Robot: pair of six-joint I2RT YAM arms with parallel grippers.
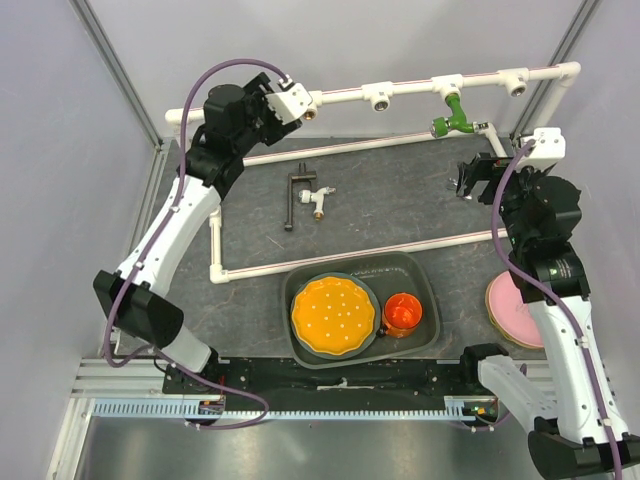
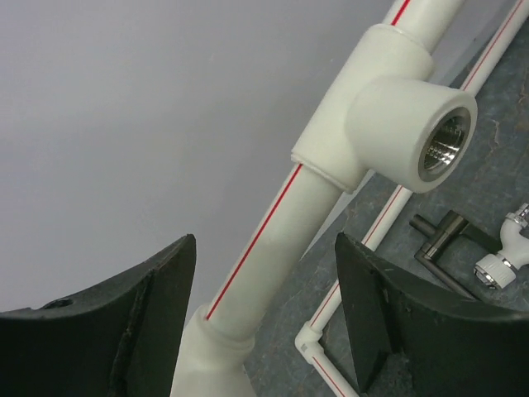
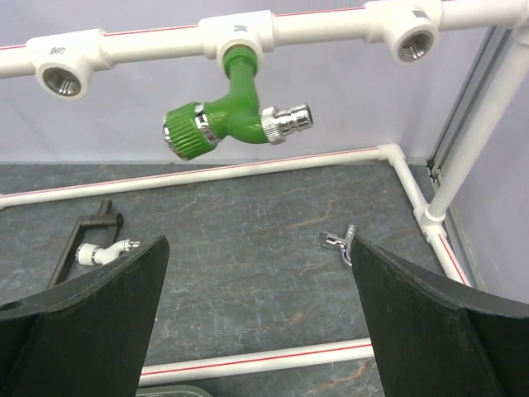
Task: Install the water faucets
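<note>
A green faucet (image 1: 452, 115) with a silver tip hangs screwed into a tee socket of the white PVC frame's top pipe (image 1: 410, 90); it also shows in the right wrist view (image 3: 234, 116). A white-and-brass faucet (image 1: 311, 196) lies on the dark mat, also seen in the left wrist view (image 2: 501, 255) and the right wrist view (image 3: 103, 248). A tiny silvery faucet (image 3: 340, 244) lies on the mat just ahead of my right gripper's right finger. My left gripper (image 2: 264, 310) is open, its fingers either side of the top pipe below an empty tee socket (image 2: 413, 136). My right gripper (image 3: 256, 289) is open and empty above the mat.
A grey tray (image 1: 425, 275) at the front holds an orange plate (image 1: 335, 315) and an orange cup (image 1: 403, 313). A pink plate (image 1: 512, 310) lies at the right. Lower frame pipes (image 1: 350, 257) cross the mat. Metal uprights and walls close in the back corners.
</note>
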